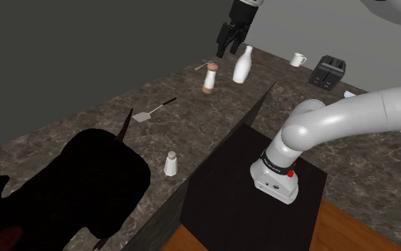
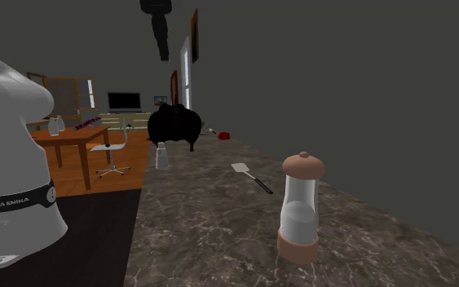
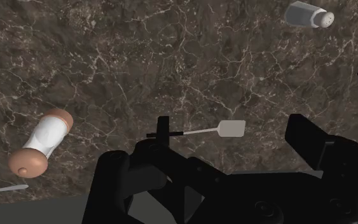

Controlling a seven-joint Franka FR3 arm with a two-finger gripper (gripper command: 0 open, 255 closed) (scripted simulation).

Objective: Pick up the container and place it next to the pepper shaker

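Observation:
A white bottle-shaped container stands upright at the far end of the dark marble counter. Just to its left in the shoulder view stands a clear mill with brown cap and base. A small pale shaker stands far nearer the stand, by the counter's edge. My black gripper hangs open and holds nothing, high above the counter, above and slightly left of the container in the shoulder view.
A white spatula lies between mill and shaker. A slim utensil lies by the mill. A white mug and dark toaster sit at the back right. A pure black shape covers the counter's near end.

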